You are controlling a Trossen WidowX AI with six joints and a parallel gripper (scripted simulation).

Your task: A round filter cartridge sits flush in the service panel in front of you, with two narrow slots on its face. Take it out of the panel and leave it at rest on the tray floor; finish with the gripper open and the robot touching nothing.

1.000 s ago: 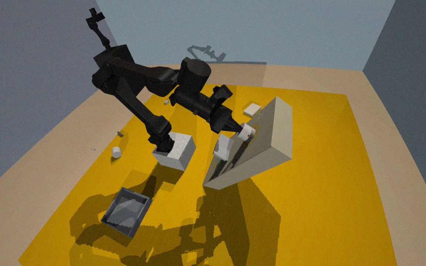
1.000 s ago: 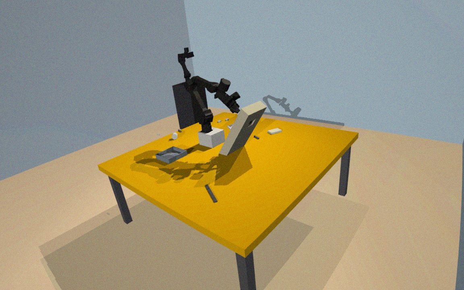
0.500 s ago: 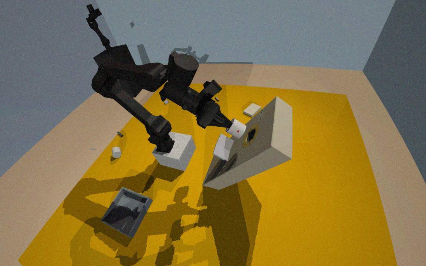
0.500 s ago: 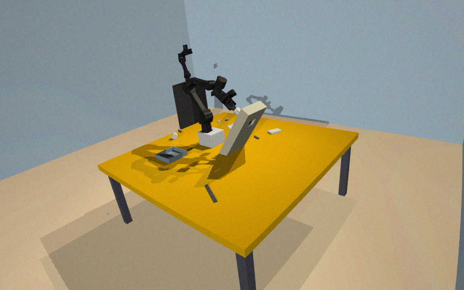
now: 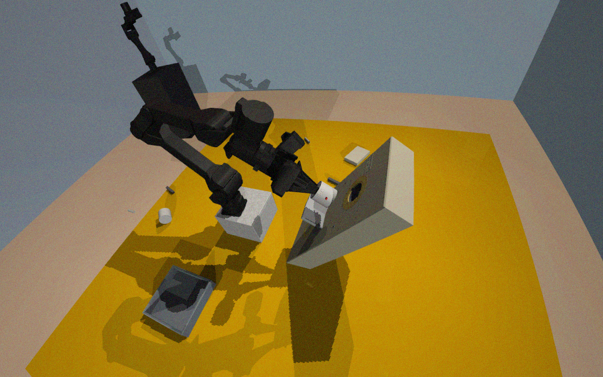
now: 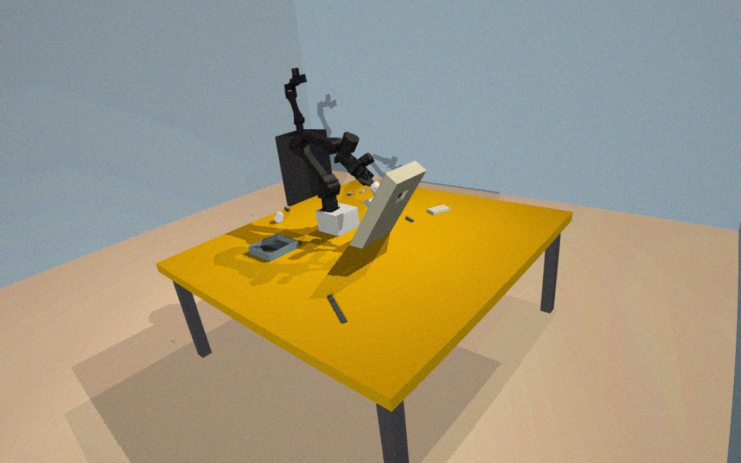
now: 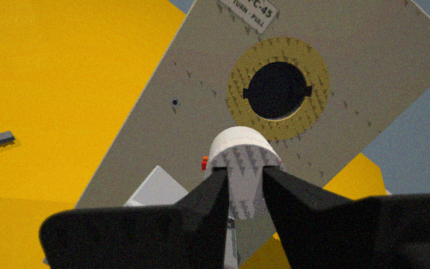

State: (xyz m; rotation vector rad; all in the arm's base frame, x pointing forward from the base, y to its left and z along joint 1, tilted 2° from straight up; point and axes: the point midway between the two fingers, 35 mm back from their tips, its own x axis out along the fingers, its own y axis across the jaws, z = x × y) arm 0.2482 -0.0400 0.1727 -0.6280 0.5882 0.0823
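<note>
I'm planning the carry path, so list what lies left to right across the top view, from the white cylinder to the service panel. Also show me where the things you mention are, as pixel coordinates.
White cylinder (image 5: 165, 215) (image 6: 278, 217) → open grey tray (image 5: 145, 314) (image 6: 269, 257) → white block under the arm (image 5: 261, 206) (image 6: 348, 221) → filter cartridge (image 5: 326, 193) (image 6: 374, 187) (image 7: 242, 139) → service panel (image 5: 399, 183) (image 6: 387, 201) (image 7: 155, 127)

White cylinder (image 5: 165, 215) (image 6: 278, 217) on yellow tabletop (image 5: 458, 262) (image 6: 448, 276) (image 7: 69, 56).

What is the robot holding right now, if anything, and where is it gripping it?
The gripper holds the white round filter by its near end face, fingertips at the two slots.
</note>
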